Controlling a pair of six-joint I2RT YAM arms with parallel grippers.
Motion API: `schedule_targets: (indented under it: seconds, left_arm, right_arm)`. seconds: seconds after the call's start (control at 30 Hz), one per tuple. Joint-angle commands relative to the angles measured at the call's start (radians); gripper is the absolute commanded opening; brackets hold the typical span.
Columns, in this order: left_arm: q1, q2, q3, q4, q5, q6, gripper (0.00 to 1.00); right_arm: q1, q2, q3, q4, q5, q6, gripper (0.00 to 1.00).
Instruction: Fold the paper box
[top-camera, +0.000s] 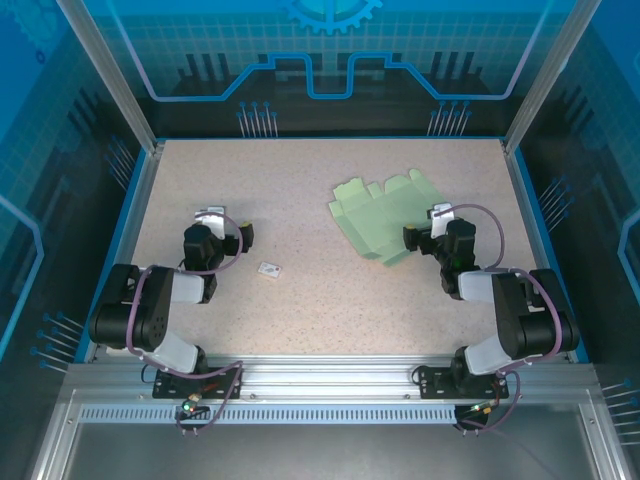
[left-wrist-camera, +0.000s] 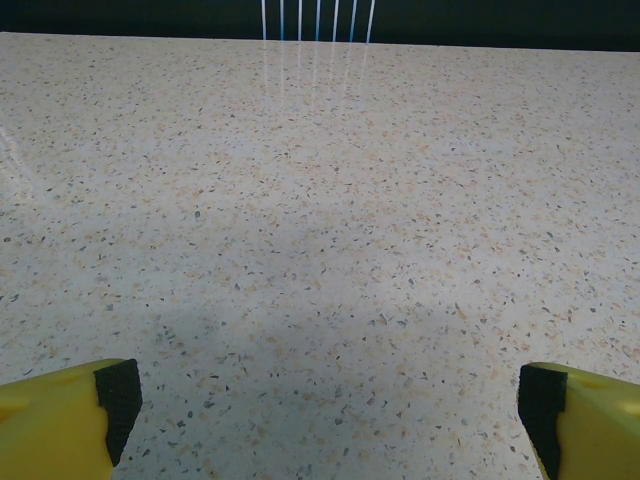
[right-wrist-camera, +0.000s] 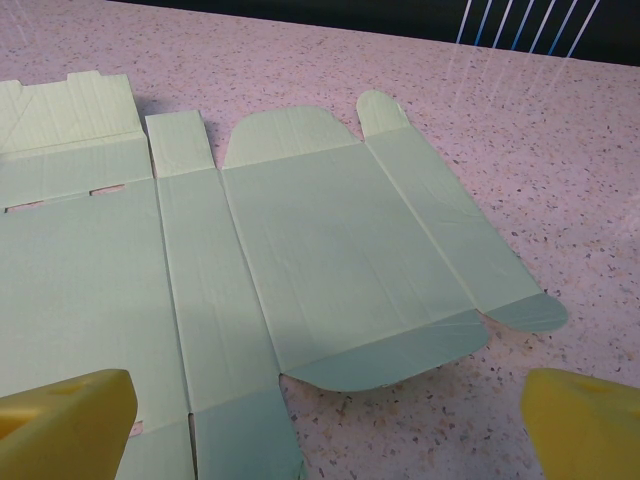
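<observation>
- Looking down from the top external view, the paper box (top-camera: 385, 215) is an unfolded flat mint-green sheet on the right half of the table (top-camera: 300, 180), towards the far side.
  - Its long axis seems to run roughly left to right, skewed off the table edges, with a scalloped row of flaps on the far side.
  - The right gripper (top-camera: 433, 228) sits at the sheet's near right edge.
  - The left gripper (top-camera: 222, 226) is well apart on the left, and a small white tag (top-camera: 269, 270) lies between the arms.
- From the left wrist view, the left gripper (left-wrist-camera: 330, 410) is released, with its jaws spread wide over bare speckled table (left-wrist-camera: 320, 200) and nothing between them.
- From the right wrist view, the right gripper (right-wrist-camera: 330, 420) is also released and holds nothing. Its yellow fingers (right-wrist-camera: 70, 420) stand wide, just short of the paper box's (right-wrist-camera: 330, 240) near edge.
  - The panels run side by side across this view, with their score lines running near to far. There are rounded flaps at the far and near ends, and the notched tuck panel is at the far left.
- Risks, as I judge them:
  - The card is thin and lies flush, so a finger may skid over an edge instead of getting under it.
  - A push from the right alone could slide the whole sheet left, since nothing pins it.
  - Lifting a panel away from its score line could crease the card in the wrong place.
</observation>
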Motion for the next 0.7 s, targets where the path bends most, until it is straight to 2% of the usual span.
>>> schedule_targets:
  seconds: [0.0,0.1,0.17,0.23,0.33,0.43,0.5,0.57,0.6,0.67]
  left_arm:
    - [0.012,0.0,0.014,0.014,0.01,-0.022,0.99]
    - [0.012,-0.019,0.019,-0.008,-0.045,-0.044,0.99]
    - [0.012,-0.059,0.033,-0.064,-0.096,-0.06,0.99]
    - [0.012,-0.119,0.059,-0.165,-0.123,-0.069,0.99]
    - [0.012,-0.218,0.105,-0.313,-0.147,-0.086,0.99]
    - [0.015,-0.305,0.184,-0.495,-0.183,-0.228,0.99]
    - [0.015,-0.334,0.264,-0.64,-0.124,-0.31,0.99]
    - [0.015,-0.33,0.315,-0.697,0.018,-0.348,0.99]
    - [0.008,-0.319,0.334,-0.701,0.103,-0.368,0.99]
    - [-0.026,-0.289,0.357,-0.691,0.193,-0.434,0.99]
  right_arm:
    - [-0.012,0.007,0.015,0.016,-0.009,0.006,1.0]
    - [-0.008,-0.007,0.036,-0.03,-0.005,0.005,1.0]
    - [-0.005,-0.048,0.091,-0.163,0.041,0.017,1.0]
    - [-0.011,-0.091,0.178,-0.358,0.099,0.067,1.0]
    - [-0.025,-0.163,0.21,-0.451,0.176,0.158,1.0]
    - [-0.043,-0.26,0.222,-0.553,0.198,0.246,1.0]
    - [-0.04,-0.324,0.243,-0.652,0.199,0.32,1.0]
    - [-0.001,-0.36,0.261,-0.737,0.178,0.36,0.98]
    - [0.045,-0.363,0.277,-0.789,0.193,0.36,0.98]
    - [0.169,-0.326,0.33,-0.899,0.258,0.335,0.98]
